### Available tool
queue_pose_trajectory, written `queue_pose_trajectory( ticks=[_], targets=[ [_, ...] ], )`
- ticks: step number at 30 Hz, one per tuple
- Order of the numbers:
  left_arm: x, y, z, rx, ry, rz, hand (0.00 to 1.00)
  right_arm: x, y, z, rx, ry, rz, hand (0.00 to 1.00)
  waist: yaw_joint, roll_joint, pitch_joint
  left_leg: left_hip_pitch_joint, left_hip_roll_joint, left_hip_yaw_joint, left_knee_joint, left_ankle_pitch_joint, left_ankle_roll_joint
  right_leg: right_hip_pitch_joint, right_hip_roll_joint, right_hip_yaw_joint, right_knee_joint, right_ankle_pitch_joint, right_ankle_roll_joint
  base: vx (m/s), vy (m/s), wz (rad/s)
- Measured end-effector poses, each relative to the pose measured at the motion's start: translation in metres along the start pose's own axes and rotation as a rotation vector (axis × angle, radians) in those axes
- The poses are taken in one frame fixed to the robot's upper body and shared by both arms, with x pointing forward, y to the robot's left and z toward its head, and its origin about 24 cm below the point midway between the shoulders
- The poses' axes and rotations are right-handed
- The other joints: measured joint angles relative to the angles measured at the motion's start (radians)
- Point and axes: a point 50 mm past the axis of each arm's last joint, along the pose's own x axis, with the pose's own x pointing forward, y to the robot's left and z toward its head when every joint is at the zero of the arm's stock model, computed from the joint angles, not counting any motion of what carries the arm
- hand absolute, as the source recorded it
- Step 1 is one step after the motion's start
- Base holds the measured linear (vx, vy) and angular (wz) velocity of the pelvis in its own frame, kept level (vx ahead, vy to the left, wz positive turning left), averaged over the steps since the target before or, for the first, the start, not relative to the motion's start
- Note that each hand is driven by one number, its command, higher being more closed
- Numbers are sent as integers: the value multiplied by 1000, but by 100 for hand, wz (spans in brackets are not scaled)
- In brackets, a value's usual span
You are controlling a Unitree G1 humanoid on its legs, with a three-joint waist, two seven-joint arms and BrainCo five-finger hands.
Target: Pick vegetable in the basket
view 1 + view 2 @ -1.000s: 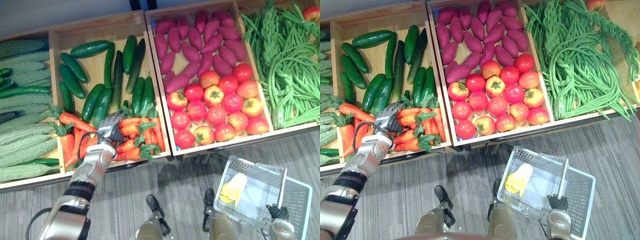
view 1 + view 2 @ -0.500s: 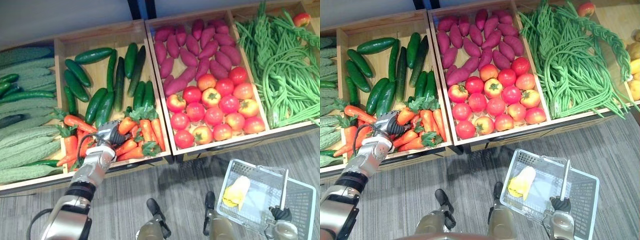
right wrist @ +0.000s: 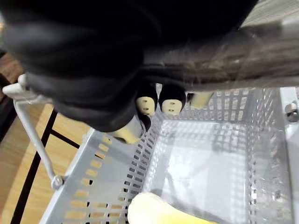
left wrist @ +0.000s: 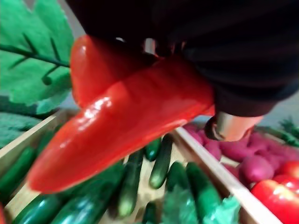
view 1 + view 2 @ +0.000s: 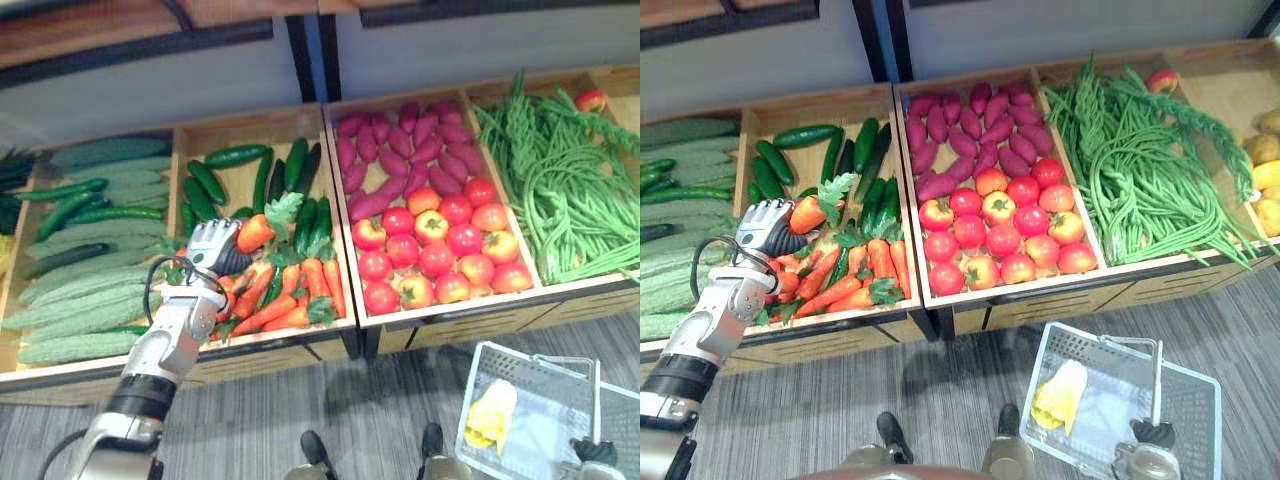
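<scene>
One carrot [image 5: 255, 232] is gripped in the left hand [image 5: 212, 245] above the crate [image 5: 230, 135]; hold it firmly and swing it over the basket [image 5: 1100, 338], which the right hand [image 5: 1152, 436] grips.

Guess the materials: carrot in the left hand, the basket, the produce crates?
The carrot, held in the left hand: likely moulded plastic; smooth glossy skin with sharp highlights, flat leaf with stamped veins.
The basket: pale grey plastic, semi-matte; thin walls with regular moulded slots.
The crates: look like pale wood, matte; could be laminate.
</scene>
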Motion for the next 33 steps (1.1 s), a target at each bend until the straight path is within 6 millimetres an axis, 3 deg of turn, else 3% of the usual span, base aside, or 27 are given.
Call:
queue_pose_trajectory(
  ticks=[2,6,10,13,16,20,22,25,33],
  targets=[
    [-1,4,10,-11,-51,21,100,3,-9,3,-50,-16,-15,100,-1,-1,-24,11,3,18,0,-3,0,0,4,15,1,0,0,15,-11,-24],
    [-9,11,36,-16,-213,27,100,9,-32,29,-193,-131,-38,100,-3,-2,-44,66,10,100,0,-18,-9,-7,17,89,14,1,-1,-11,-5,-56],
    [-22,16,67,-42,-417,2,100,5,-58,87,-448,-397,-46,100,-7,-14,-82,119,23,242,0,-43,-32,-43,48,217,-6,15,13,-2,-8,-98],
    [-28,15,83,-116,-513,-25,100,-6,-66,132,-655,-613,-31,100,-33,-12,-87,163,28,319,2,-53,-46,-41,66,281,-19,35,8,21,-12,-80],
    [-30,14,103,-167,-610,-57,100,-18,-59,155,-790,-739,29,100,-38,-9,-94,199,35,387,7,-61,-58,-45,96,346,-18,52,2,-4,-21,-62],
    [-37,18,134,-241,-785,-108,100,-37,-39,178,-910,-895,145,100,-37,-31,-90,230,60,485,56,-95,-88,-59,131,430,-16,57,0,-29,-35,-73],
    [-42,15,154,-250,-901,-153,100,-51,-26,197,-964,-1014,197,100,-48,-27,-91,244,99,536,143,-144,-103,-61,151,477,-14,58,0,-17,-42,-68],
    [-43,20,174,-276,-1026,-184,100,-72,-12,221,-997,-1166,242,100,-60,-14,-90,265,119,601,184,-167,-120,-77,177,525,0,58,-1,-43,-9,-58],
    [-57,11,195,-302,-1152,-288,100,-106,8,233,-1105,-1352,387,100,-89,1,-80,299,134,679,218,-188,-137,-80,203,576,0,59,-1,-82,-8,-24]
  ],
)
